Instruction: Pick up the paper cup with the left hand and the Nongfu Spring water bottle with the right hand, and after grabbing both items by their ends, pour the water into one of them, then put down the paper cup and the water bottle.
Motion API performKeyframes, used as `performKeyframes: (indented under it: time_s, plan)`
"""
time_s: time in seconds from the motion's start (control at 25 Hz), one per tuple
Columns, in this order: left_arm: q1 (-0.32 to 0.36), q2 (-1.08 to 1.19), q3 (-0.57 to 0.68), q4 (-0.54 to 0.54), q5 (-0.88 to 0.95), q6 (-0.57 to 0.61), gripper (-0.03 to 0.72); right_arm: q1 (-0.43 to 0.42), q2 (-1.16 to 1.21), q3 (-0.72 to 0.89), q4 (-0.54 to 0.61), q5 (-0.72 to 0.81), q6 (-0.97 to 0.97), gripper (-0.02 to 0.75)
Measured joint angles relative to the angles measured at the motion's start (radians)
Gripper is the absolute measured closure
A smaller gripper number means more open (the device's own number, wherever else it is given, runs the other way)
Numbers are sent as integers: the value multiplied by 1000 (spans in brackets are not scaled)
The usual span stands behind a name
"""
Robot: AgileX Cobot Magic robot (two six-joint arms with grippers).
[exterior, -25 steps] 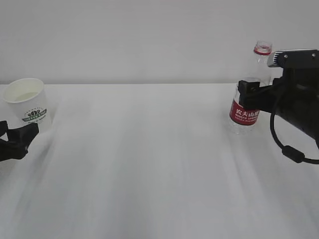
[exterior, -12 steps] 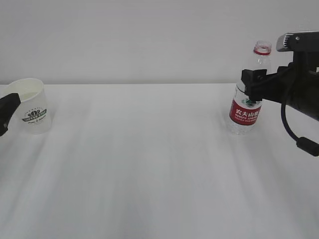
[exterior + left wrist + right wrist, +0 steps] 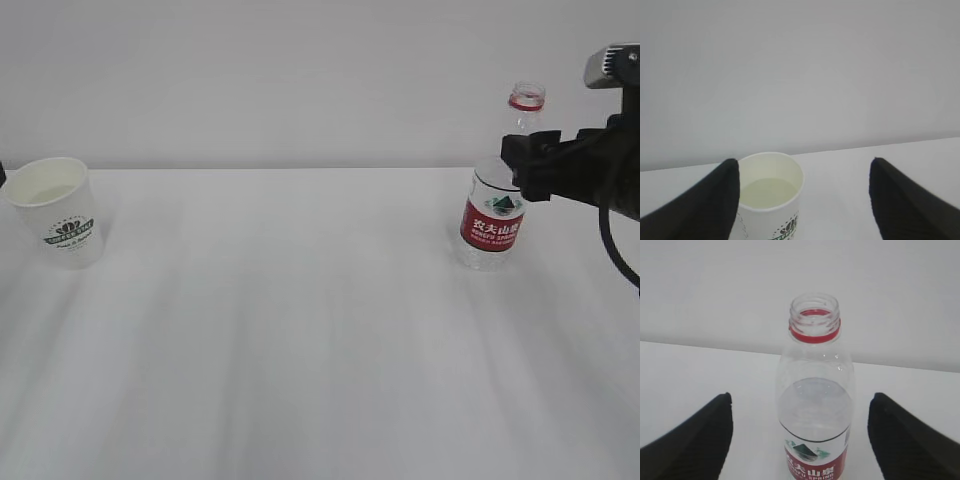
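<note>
Two things stand on your white table [image 3: 300,330] in the exterior view, well apart. The paper cup [image 3: 58,212] sits upright near the left edge of the picture, mouth up, its green logo facing the camera. The Nongfu Spring water bottle [image 3: 498,200] stands upright at the right, its long axis vertical, neck open at the top, red label toward you. Between them you have a broad stretch of bare table. The right gripper [image 3: 530,168] hangs just beside the bottle's shoulder on its right; from here you cannot tell whether it touches. The left gripper is outside this picture, but for a dark sliver at the left edge.

From the left wrist view, the left gripper [image 3: 802,200] has its fingers [image 3: 705,205] spread wide. The cup stands between them, close against the left one, with open room to the right one. Pale liquid shows inside the cup.

From the right wrist view, the right gripper's fingers [image 3: 910,440] are spread wide too. The bottle stands centred between them, clear of both, and the water [image 3: 815,410] fills the body up to below the shoulder.
</note>
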Motion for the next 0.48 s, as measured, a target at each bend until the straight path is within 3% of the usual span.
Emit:
performKeyframes:
  time_s: [0.48]
  plan:
    - [0,-260,2,75,228,-65,101,0,-193,113,0,46,2,109]
